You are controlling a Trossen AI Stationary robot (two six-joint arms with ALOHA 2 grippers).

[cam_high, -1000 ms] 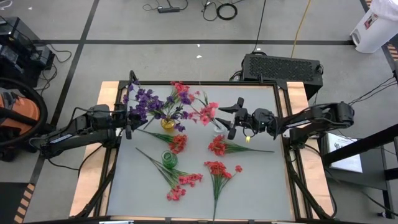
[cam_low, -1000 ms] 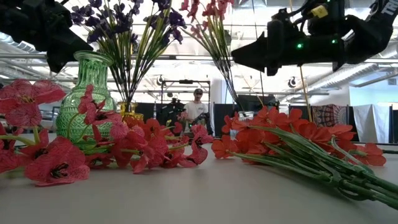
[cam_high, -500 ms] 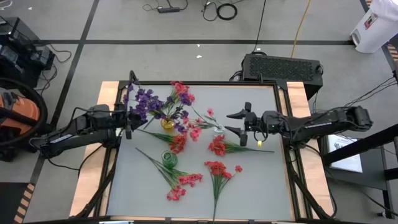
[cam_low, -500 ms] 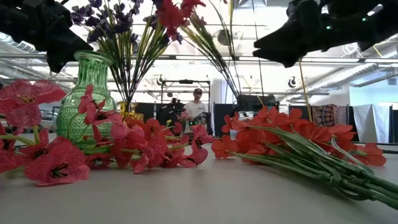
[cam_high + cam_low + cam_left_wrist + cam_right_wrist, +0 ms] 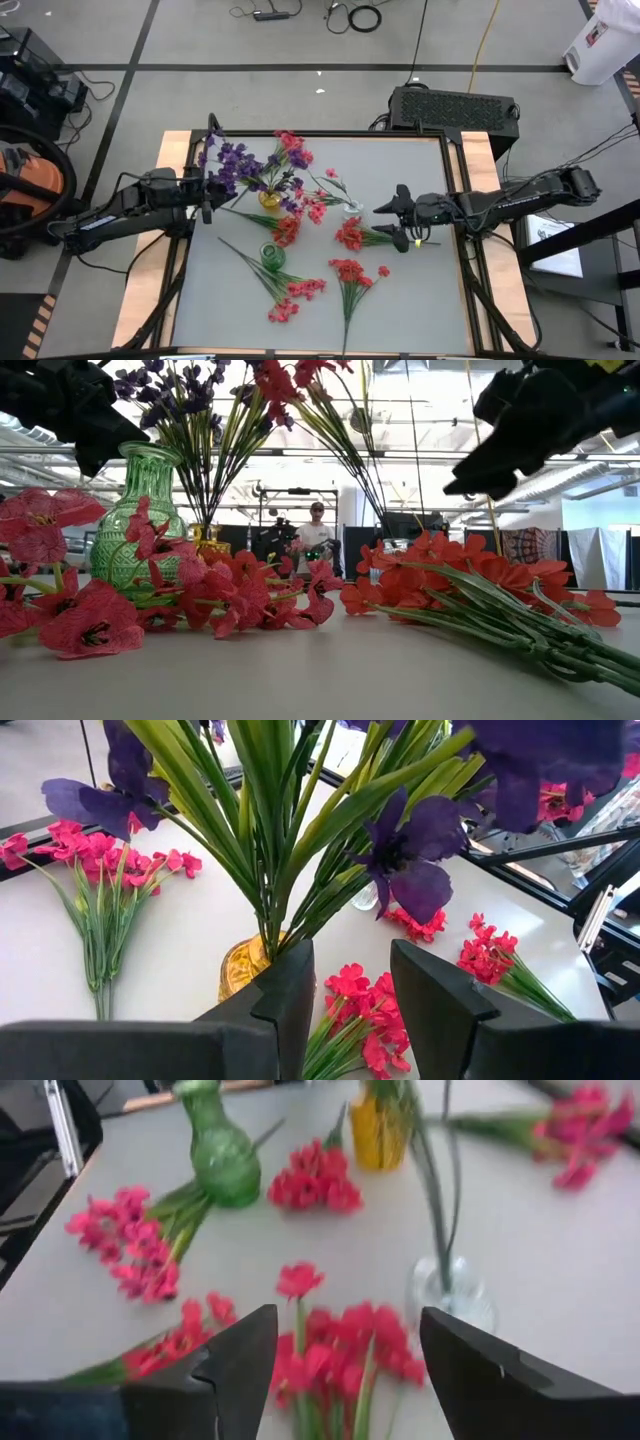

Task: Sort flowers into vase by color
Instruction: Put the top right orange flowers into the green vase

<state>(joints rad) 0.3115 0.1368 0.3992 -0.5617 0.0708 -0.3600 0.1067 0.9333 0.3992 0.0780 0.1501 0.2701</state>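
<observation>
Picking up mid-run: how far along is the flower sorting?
Done: purple sprigs stand in the yellow vase, a few pink-red ones in the clear vase. In hand: nothing; the open right gripper hovers over a loose pink-red bunch. Left: several pink-red bunches on the table; the green vase is empty.

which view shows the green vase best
The low view: the green vase stands upright in full profile, neck empty, with pink-red sprigs lying at its foot. The high view shows only its round rim from above. The right wrist view shows it far off; the left wrist view misses it.
</observation>
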